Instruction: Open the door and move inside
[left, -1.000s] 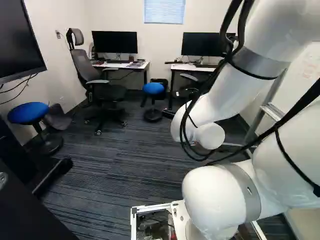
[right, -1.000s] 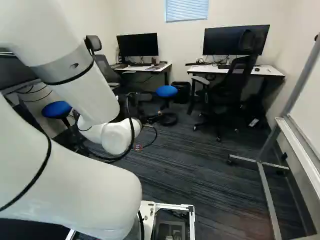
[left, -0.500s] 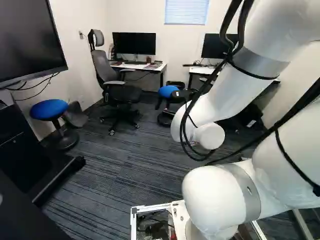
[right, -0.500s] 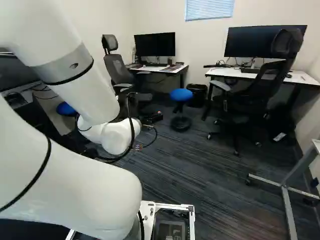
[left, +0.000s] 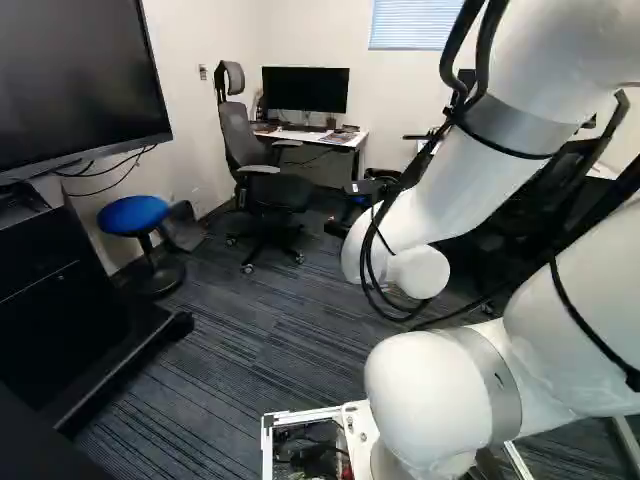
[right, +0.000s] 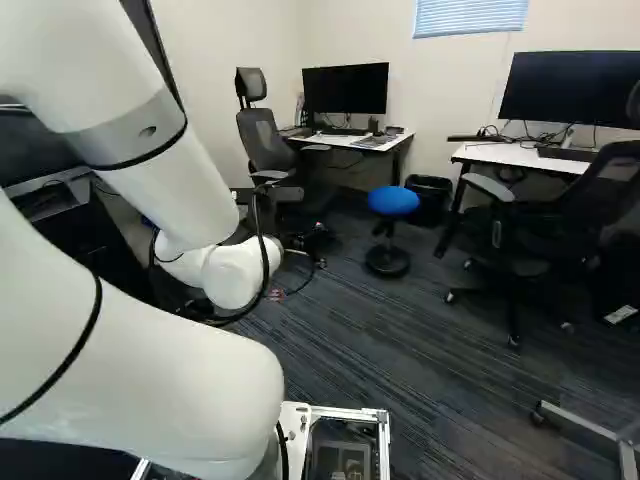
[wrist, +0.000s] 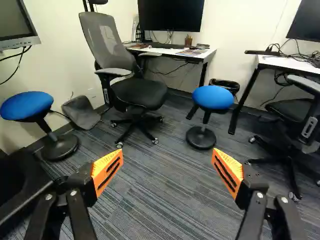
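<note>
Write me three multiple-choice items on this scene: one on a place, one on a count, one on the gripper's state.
1. Where is the black bin?
A) On a desk
B) On the floor, near a blue stool
C) On a chair seat

2. How many blue stools does the wrist view show?
A) One
B) Four
C) Two

3. How does the gripper stand?
A) Open
B) Shut on a cable
C) Shut on nothing

Key:
1: B, the right base view shows the bin standing on the floor just past the stool.
2: C, the wrist view shows that stool and the other stool by the wall.
3: A, the fingers stand wide apart with floor visible between them.
</note>
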